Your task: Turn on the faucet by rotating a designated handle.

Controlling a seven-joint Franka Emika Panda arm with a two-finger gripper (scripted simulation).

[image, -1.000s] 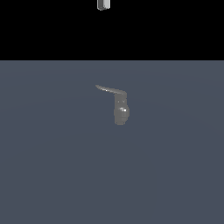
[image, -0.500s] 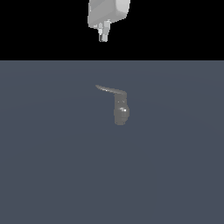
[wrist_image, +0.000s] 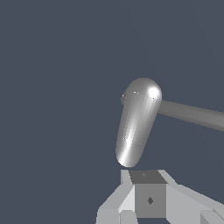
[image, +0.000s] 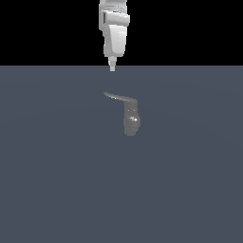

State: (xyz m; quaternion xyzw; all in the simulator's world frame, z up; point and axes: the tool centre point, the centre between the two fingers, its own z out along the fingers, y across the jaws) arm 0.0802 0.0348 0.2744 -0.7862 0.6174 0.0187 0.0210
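The faucet (image: pixel 130 119) is a small glossy grey stubby body standing on the flat grey floor. Its handle (image: pixel 117 97), a thin curved lever, projects from the body's top toward the exterior view's left and tapers to a point. My gripper (image: pixel 112 68) hangs from the white arm above the lever, near its pointed end, with a clear gap. Its fingers look pressed together and hold nothing. In the wrist view the faucet body (wrist_image: pixel 135 127) shows as a shiny rounded shape just beyond my gripper (wrist_image: pixel 148 177). The handle (wrist_image: pixel 192 114) runs off sideways as a grey bar.
The grey floor (image: pixel 57 180) stretches flat around the faucet, with a black background behind it. The white arm (image: pixel 115 28) comes down from the top of the exterior view.
The arm has come down from the top edge of the exterior view, so the gripper tip now sits much closer above the handle. The faucet and handle have not moved.
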